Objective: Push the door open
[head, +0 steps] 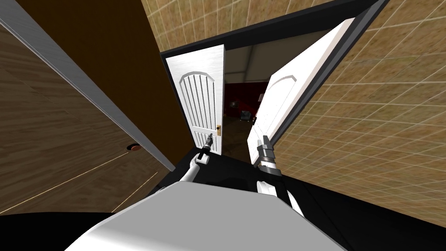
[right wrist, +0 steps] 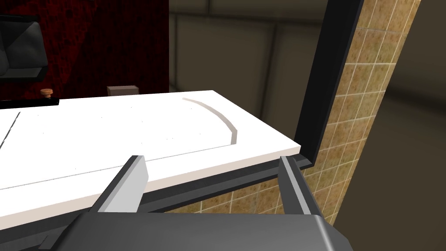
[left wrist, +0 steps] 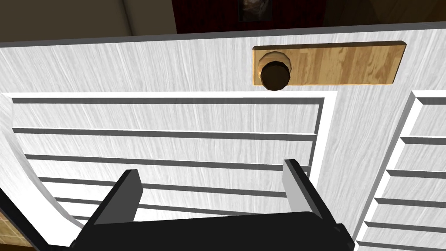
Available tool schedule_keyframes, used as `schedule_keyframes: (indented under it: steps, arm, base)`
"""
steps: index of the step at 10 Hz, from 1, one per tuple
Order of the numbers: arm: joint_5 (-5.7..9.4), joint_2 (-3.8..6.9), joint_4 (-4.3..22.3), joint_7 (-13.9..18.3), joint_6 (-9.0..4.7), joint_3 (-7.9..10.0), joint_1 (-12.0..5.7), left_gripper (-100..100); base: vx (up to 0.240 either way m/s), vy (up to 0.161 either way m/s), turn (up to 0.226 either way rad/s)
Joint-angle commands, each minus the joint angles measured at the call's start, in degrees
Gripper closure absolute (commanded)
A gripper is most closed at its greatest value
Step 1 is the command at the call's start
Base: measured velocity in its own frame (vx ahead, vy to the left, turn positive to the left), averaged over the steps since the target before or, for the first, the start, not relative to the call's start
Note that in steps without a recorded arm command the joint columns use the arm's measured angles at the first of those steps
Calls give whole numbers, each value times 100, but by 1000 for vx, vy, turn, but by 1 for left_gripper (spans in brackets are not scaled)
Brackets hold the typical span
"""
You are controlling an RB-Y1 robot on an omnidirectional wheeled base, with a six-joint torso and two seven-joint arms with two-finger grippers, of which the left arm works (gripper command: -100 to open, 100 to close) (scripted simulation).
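tiled wall (head: 370,130) beside ajar door (head: 200,104); left hand (left wrist: 210,170) spread near knob (left wrist: 275,75).

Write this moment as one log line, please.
left pincer: open, at left door near knob | right pincer: open, at right door | both doors partly open

We're in a house, a tiled hallway by the look of it: tan tiled wall (head: 370,130) at two o'clock and white panelled doors (head: 200,104) at twelve, one carrying a wooden plate (left wrist: 344,63) and knob (left wrist: 275,75). Between them there's a dark red wall (right wrist: 109,43), a framed picture (left wrist: 255,8) and a dark armchair (right wrist: 19,54).
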Motion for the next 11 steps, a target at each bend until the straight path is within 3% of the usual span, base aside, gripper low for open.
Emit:
schedule_keyframes:
  steps: [1,3,4,6,7,11]
  arm:
    - [4,4,189,10,-21,-6,-81,-100]
    - [13,-10,598,18,-32,-29,-388,-100]
    - [13,-10,661,18,-32,-29,-388,-100]
    - [21,-27,1075,25,-41,-50,-676,-100]
    - [21,-27,1104,25,-41,-50,-676,-100]
    - [35,-71,1820,37,-57,-85,-1146,-100]
  base:
    - [39,27,-4]
    - [64,44,-6]
    - [60,49,-5]
    - [72,52,-4]
    - [57,39,-6]
    - [76,41,-5]
